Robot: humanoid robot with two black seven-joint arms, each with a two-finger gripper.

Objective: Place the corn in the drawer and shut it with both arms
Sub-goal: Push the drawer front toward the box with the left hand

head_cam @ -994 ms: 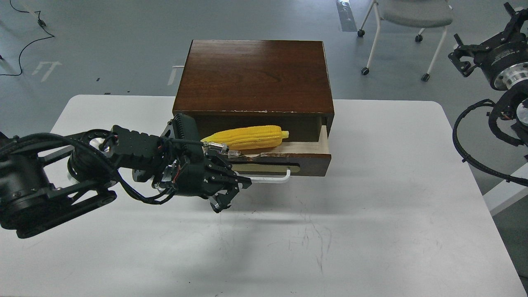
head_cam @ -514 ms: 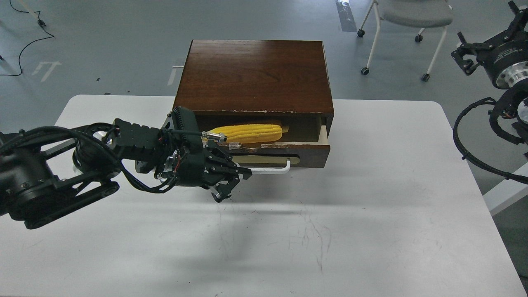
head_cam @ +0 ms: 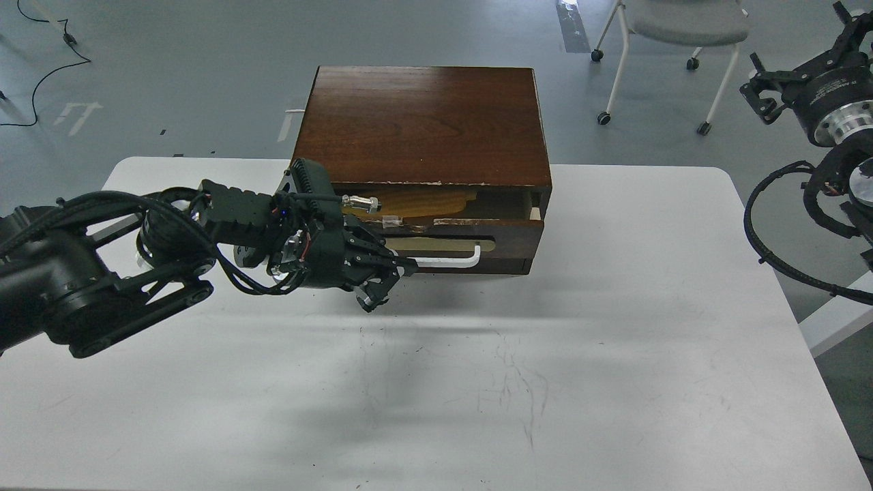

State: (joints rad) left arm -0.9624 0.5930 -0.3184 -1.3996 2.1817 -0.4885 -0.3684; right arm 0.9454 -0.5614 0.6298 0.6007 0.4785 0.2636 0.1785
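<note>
The left gripper [head_cam: 389, 279] sits just left of centre in the frame, its two dark fingers spread, the upper one lying against the left end of the white handle [head_cam: 453, 262] and the lower one hanging below it with a pale tip; nothing is caught between them, and whether the upper finger truly presses on the bar cannot be told. Behind it the black left arm [head_cam: 102, 279] runs off to the left edge, cables looping around its silver joints. The handle sits on a beige plate on the dark brown front of the drawer [head_cam: 505, 239], which stands only a narrow way out of the cabinet [head_cam: 423, 123], its chipped top edge showing a slim gap of pale wood at the right end. The corn [head_cam: 423, 202] lies inside that gap, lengthwise, shadowed to a dull yellow beneath the cabinet's top. The cabinet rests at the far middle of the white table [head_cam: 614, 341]. At the upper right edge the right gripper [head_cam: 801, 75] hangs well away from the cabinet, seen small and dark, its jaws spread open. A grey chair [head_cam: 682, 27] stands on the floor in the upper right.
</note>
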